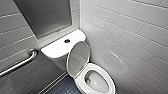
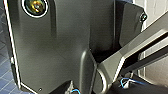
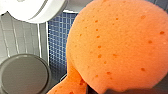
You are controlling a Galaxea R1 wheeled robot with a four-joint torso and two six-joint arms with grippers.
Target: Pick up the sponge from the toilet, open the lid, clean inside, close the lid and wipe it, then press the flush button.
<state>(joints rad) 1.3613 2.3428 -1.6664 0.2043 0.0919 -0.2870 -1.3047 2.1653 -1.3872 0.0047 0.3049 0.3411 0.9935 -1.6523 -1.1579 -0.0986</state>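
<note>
The white toilet (image 1: 110,83) stands in the corner with its lid (image 1: 78,58) raised and leaning back against the tank. The oval bowl is open, with water at the bottom. The flush button (image 1: 67,41) sits in the middle of the flat tank top (image 1: 56,47). The orange sponge (image 3: 117,45) looms large and close in the right wrist view, and my right gripper is shut on it. A white curved edge of the toilet (image 3: 32,10) shows beyond the sponge. My left gripper is open and holds nothing.
A metal grab bar (image 1: 21,63) runs along the left wall. White tiled walls close in on the right and behind. The floor is dark blue mosaic tile (image 3: 57,37). A round grey lidded object (image 3: 23,75) sits on the floor near the toilet.
</note>
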